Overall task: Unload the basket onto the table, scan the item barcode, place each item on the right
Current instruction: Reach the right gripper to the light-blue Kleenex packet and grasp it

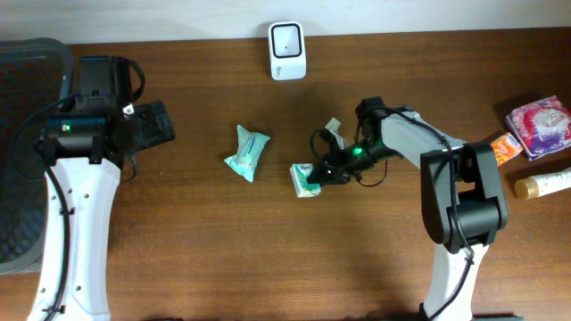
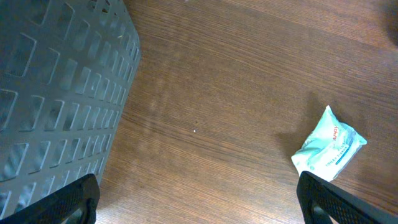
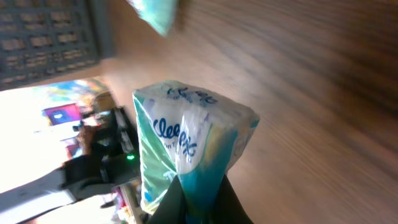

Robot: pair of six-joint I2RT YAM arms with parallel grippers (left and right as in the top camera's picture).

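Confirms grasp and lift only, with right gripper clamped shut on the Kleenex pack near the centre of the table (left gripper spread wide, empty, beside the basket), and apparently leaves locating the barcode and presenting it to the white scanner at the far edge.

left gripper: jaws wide (arm folded) | right gripper: pinched closed, arm stretched inward

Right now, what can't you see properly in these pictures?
Barcode on the Kleenex pack: not showing in the right wrist view; too small overhead, partly under the right gripper.
Left gripper's fingers: cut off by the left wrist view's bottom edge.
Bottle: cut off by the overhead's right edge, label too small.
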